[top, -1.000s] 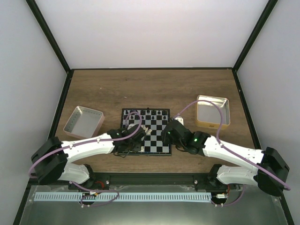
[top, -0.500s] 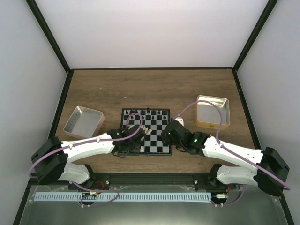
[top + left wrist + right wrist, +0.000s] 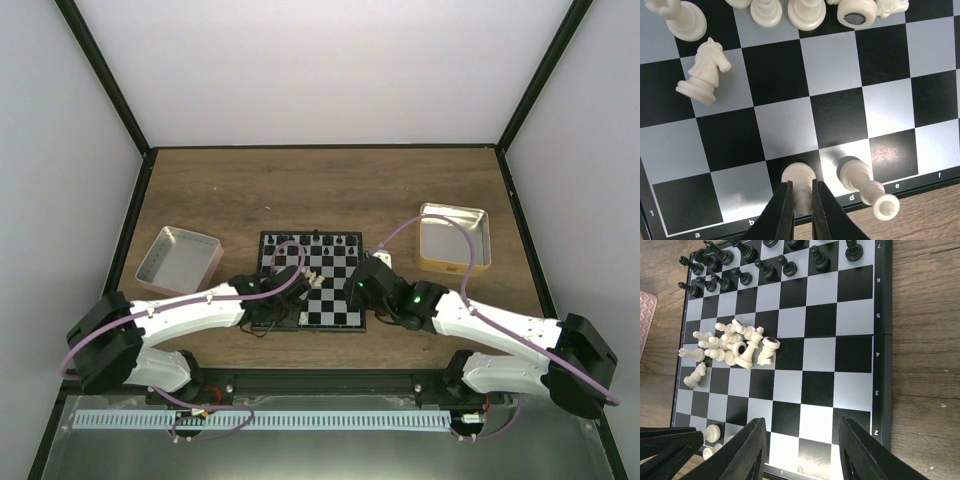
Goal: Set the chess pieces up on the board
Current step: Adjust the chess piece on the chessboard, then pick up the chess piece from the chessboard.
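The left fingers (image 3: 787, 196) are pinched narrow on a cream piece (image 3: 799, 176). It stands on a black square in the board's row 1, between the letters b and d on the border. On the light square just beside it is a second cream piece (image 3: 863, 186), its head reaching over the black border. It stands upright. A cream knight (image 3: 703, 72) is a few squares farther in.

The right fingers (image 3: 757, 440) stand wide apart and hold nothing. They hover over the low-numbered rows at the other side of the same end.

A heap of cream pieces (image 3: 735, 345) lies jumbled mid-board, several on their sides. The black pieces (image 3: 747, 262) stand along the far rows.

The board (image 3: 330, 300) lies close to the near edge of the desk (image 3: 320, 185), about midway between its left and right edges. A silver tray (image 3: 172, 246) sits toward the left edge and a gold-rimmed tin (image 3: 452, 268) toward the right edge, both apart from the board.
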You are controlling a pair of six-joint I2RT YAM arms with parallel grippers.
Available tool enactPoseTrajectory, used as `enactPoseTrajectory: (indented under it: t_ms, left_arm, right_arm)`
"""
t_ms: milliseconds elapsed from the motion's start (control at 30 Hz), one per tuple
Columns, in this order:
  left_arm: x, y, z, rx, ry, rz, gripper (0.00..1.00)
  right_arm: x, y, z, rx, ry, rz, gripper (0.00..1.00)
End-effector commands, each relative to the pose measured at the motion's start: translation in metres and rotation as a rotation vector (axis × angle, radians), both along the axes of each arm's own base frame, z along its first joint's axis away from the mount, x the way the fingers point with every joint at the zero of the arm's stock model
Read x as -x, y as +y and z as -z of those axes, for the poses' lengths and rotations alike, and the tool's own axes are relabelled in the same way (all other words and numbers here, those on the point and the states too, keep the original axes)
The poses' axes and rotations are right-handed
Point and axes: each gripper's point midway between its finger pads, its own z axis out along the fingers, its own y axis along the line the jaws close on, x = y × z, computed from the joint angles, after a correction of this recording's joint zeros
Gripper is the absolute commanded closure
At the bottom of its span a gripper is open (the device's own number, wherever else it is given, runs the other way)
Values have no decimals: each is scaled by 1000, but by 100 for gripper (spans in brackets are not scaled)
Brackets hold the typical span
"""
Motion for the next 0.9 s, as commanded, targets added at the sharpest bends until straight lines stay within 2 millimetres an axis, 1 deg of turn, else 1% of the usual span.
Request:
enactPoseTrajectory:
  t_ms: [0,67,200,300,367,433,500,600,700,800,867]
  left_arm:
    - [1,4,-1,-31,11,12,91]
    - [0,4,-1,-35,8,11,89]
    - [-2,1,-4,-33,6,10,78]
    - [-10,-1,-15,-26,-32,-8,66]
    - [-19,-1,-26,-15,-68,-32,61]
    - [-29,2,-37,-7,-108,-70,60]
    - [-39,10,-43,-3,-138,-115,61]
    - [-51,26,-44,-7,-162,-184,64]
    - [-59,40,-37,-7,-155,-222,67]
    - [-64,44,-28,6,-127,-215,68]
    - [-67,46,-21,0,-108,-207,66]
  right_arm:
    - [-3,-2,0,-11,-3,25,58]
    - [-3,-2,1,-10,-2,23,58]
    - [-4,-1,0,-14,-3,21,58]
    - [-4,0,-1,-16,-3,19,57]
    - [-4,0,-2,-16,-6,18,57]
    - [-5,0,-3,-13,-9,22,57]
    - [-6,0,-5,-12,-15,23,57]
    - [-7,0,-5,-7,-16,26,57]
    - [-8,1,-5,-2,-14,25,57]
    - [-8,3,-5,1,-12,21,57]
    - [-9,4,-6,2,-12,20,57]
